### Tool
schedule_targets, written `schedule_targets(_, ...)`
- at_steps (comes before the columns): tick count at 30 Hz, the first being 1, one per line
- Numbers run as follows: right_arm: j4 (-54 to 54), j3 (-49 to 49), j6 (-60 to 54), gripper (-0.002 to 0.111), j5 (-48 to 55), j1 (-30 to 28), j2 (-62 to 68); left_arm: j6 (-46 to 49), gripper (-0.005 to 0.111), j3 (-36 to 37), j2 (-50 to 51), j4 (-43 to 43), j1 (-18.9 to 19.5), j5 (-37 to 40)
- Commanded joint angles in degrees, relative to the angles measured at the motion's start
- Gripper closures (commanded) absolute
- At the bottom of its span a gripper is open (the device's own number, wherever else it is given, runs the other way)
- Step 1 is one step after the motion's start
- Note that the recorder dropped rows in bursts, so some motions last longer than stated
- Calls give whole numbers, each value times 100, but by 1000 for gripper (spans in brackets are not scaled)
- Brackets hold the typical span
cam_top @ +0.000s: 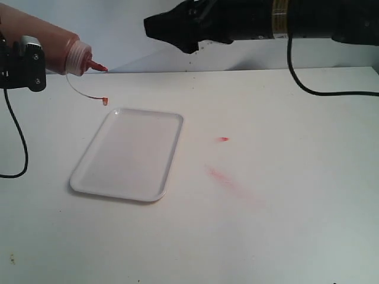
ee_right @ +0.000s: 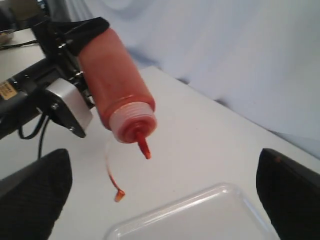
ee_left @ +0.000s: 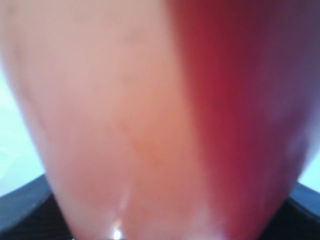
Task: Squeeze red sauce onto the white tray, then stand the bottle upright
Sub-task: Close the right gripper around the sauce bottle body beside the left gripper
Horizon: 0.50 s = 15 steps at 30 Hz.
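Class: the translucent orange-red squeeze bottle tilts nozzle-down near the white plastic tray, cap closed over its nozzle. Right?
No: the red cap dangles off the red nozzle on its thin tether, as the exterior view shows. The translucent orange-red squeeze bottle does tilt nozzle-down near the white plastic tray.

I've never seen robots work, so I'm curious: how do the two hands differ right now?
The left hand is closed around the bottle, tilting it nozzle-down; the right hand is spread open and holds nothing. The left hand sits near the white tray; the right hand is farther from it, on the other side. Both are black and raised above the table.
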Motion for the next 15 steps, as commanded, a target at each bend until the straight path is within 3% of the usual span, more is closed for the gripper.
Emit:
schedule_targets(1,-467,-674,368,18,-407,189,528,-93,107,-56,-22,161,11,-311)
schedule_targets(15,-898,-2315,71,18,1029,1256,1853,-93,107,-56,260,462,11,-298)
